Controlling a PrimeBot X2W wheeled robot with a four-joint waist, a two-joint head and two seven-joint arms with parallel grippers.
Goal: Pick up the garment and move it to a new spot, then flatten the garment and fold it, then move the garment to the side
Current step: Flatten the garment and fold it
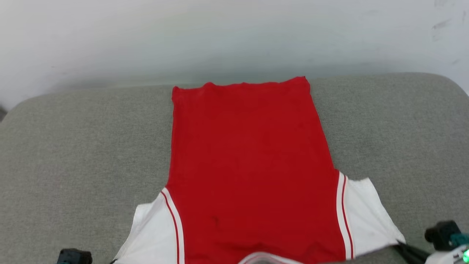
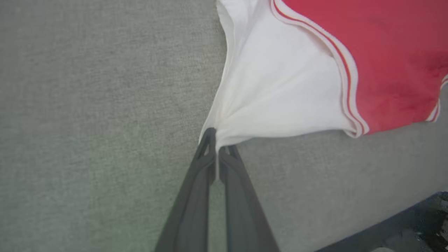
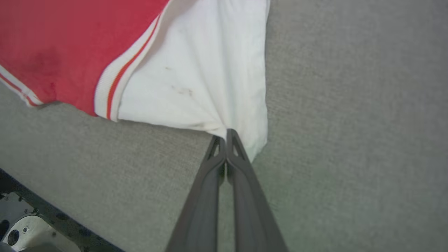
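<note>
While the grey tabletop (image 1: 73, 146) carries nothing else in the way, the garment (image 1: 249, 165) lies mid-surface, spread flat, plain red side up. Flattening looks near done; folding and the move aside remain. The left sleeve (image 2: 280, 87) is pinched in the closed left tool (image 2: 217, 140), the right sleeve (image 3: 203, 77) in the closed right tool (image 3: 226, 138).

Bright, even, diffuse light, no glare, no hard shadows. Head view: pale wall (image 1: 234, 29) at top is washed out and soft, with a faint shadow band where it meets the grey surface (image 1: 73, 146). Wrist views slightly hazy, colours muted; thin soft shadow under the garment (image 3: 196, 80) edge, lower corners dark.
</note>
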